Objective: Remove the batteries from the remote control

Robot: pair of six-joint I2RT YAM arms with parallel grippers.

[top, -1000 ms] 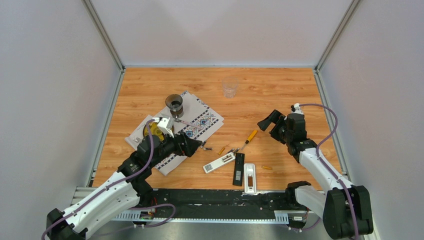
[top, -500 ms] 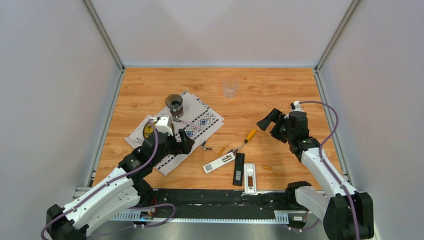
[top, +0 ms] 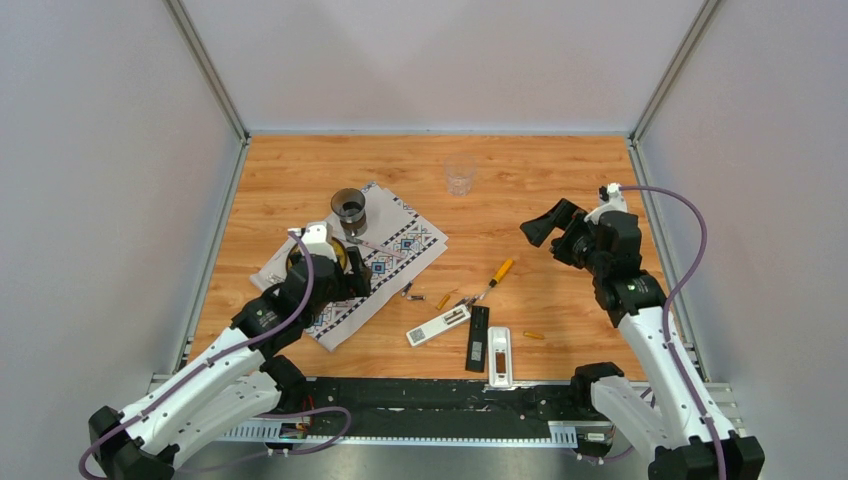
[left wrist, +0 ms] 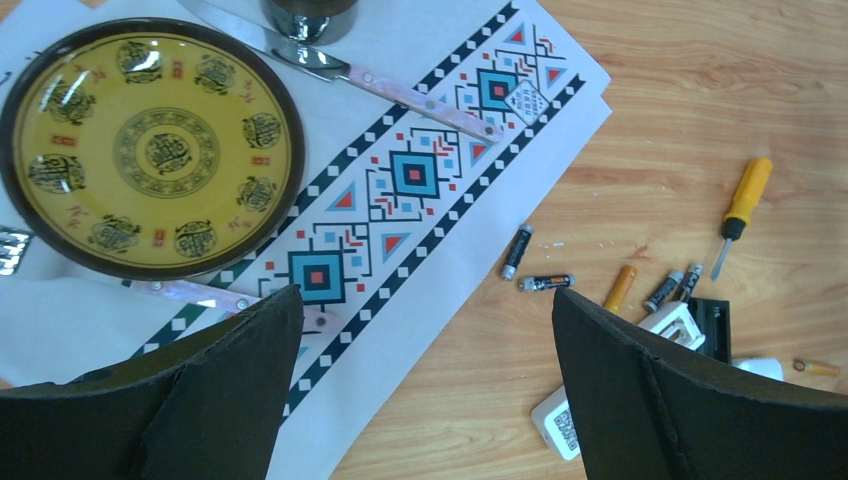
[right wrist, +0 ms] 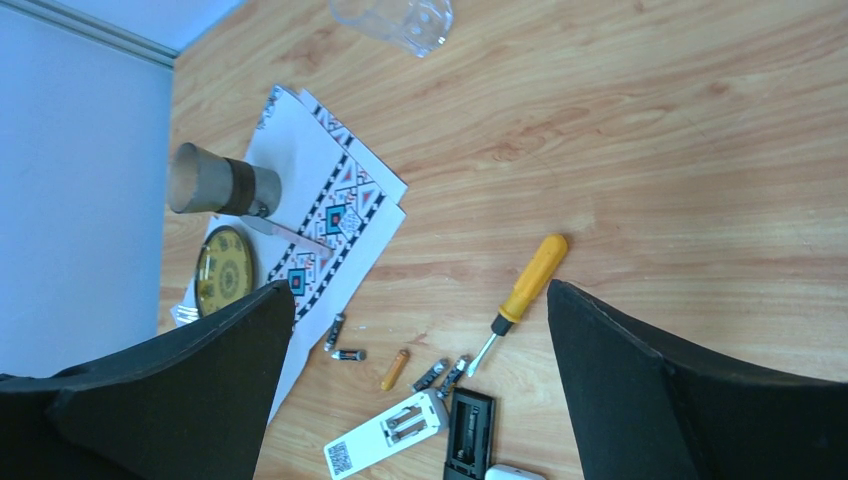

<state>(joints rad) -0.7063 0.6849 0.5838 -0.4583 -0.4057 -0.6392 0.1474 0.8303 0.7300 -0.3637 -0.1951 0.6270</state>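
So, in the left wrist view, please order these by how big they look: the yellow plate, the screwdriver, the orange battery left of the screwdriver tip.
1. yellow plate, clearly the largest
2. screwdriver
3. orange battery, the smallest

Top cam: left gripper (top: 352, 272) hangs over the patterned mat (top: 400, 245), left of centre. A dark cup (top: 348, 207) sits at the mat's upper edge. Right gripper (top: 552, 222) is right of centre with jaws apart and nothing in them, well apart from the loose parts.

Lower centre: white remote (top: 438, 326) with its battery bay up, black remote (top: 477, 338) just beside it, second white remote (top: 500, 356) nearest the bottom edge.

Batteries (top: 443, 300) lie loose on the table (top: 560, 170), six in all. Orange-handled screwdriver (top: 497, 274) is just above them. Clear glass (top: 460, 177) stands upper centre.
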